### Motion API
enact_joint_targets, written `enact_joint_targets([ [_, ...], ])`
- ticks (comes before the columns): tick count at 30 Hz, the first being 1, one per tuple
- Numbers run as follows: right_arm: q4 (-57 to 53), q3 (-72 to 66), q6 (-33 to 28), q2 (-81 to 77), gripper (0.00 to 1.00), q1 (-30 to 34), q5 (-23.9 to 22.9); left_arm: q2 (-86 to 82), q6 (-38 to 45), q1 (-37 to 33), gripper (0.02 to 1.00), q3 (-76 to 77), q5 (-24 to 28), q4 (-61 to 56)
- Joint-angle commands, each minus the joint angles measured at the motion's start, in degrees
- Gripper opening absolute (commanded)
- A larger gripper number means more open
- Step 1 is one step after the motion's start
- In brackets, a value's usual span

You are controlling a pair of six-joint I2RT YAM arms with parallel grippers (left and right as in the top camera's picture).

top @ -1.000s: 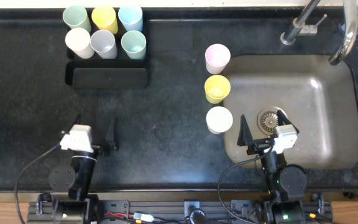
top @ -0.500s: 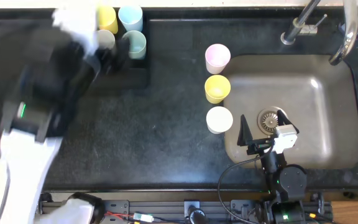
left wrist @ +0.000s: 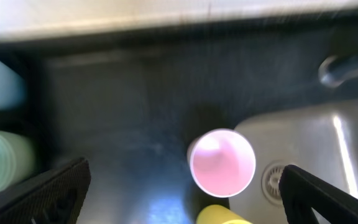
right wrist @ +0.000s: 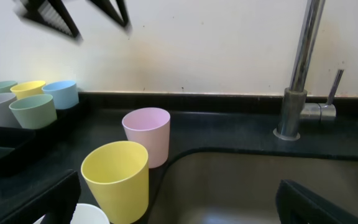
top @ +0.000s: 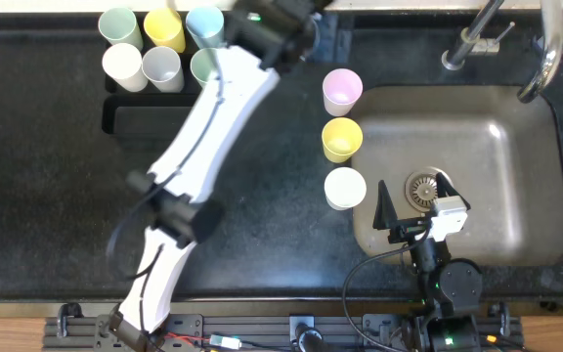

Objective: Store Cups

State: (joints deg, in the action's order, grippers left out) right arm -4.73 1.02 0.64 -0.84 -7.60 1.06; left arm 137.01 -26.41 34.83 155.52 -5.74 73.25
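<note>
Across the speckled black countertop (top: 262,225), now reaching far and rightward out of the folded near-left pose of a second ago, holding the left gripper (left wrist: 183,169) lifted over the round-rimmed pink cup (top: 342,90), fingers spread wide, just left of the brushed-steel sink (top: 497,147). Keeping the right gripper (right wrist: 178,182) unmoved over the basin, likewise gaping and gripping nothing. Leaving the smooth tapered yellow cup (top: 341,139) and white cup (top: 345,188) lined up nearer, six pastel cups (top: 164,49) crowding the black tray (top: 169,119) far left.
</note>
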Motion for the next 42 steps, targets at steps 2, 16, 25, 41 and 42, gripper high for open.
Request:
enact_joint_targets([
  [2,0.3,-0.7,0.0,0.6,0.998,-0.3,-0.1,5.2,-5.2,0.3,1.000,3.2,5.0,0.8],
  [16,0.3,-0.7,0.0,0.6,0.998,-0.3,-0.1,11.6,-10.1,0.4,0.996,3.2,6.1,5.5],
  [25,0.3,-0.7,0.0,0.6,0.998,-0.3,-0.1,14.1,-11.6,0.5,0.985,3.1,5.6,6.7],
  [41,0.3,-0.7,0.0,0.6,0.998,-0.3,-0.1,15.8,-11.3,1.0,0.036,4.0,0.3,2.6],
  [42,0.3,-0.7,0.0,0.6,0.993,-0.3,-0.1,14.6,-11.1,1.2,0.036,4.0,-0.5,2.6],
])
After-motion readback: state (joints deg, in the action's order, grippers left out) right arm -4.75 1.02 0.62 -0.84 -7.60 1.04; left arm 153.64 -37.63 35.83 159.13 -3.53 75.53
